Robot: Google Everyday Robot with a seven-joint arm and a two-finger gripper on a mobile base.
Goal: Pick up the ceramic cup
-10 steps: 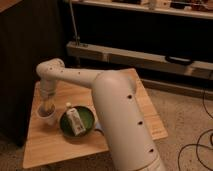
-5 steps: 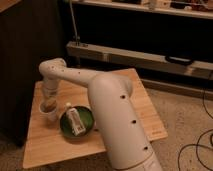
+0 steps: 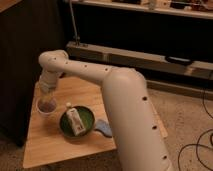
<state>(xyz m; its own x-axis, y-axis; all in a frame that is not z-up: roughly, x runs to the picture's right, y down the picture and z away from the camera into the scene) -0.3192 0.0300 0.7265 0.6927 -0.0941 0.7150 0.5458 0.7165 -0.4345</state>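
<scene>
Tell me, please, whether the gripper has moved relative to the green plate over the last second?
Yes. The gripper has risen just above the ceramic cup, which stands on the wooden table left of the green plate.

gripper [image 3: 47, 99]: left of frame, right above the cup
ceramic cup [image 3: 46, 108]: left on wooden table [image 3: 50, 145]
green plate [image 3: 85, 120]: just right of cup, holds a small carton [image 3: 75, 121]

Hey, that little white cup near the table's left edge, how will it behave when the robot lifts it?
The ceramic cup looks rigid, so it should keep its shape when squeezed. Its wide rim tapers to a narrower base, so a sideways nudge could probably tip it. It sits near the wooden table's left edge, so a slip might break it. The gripper is right at its rim.
</scene>
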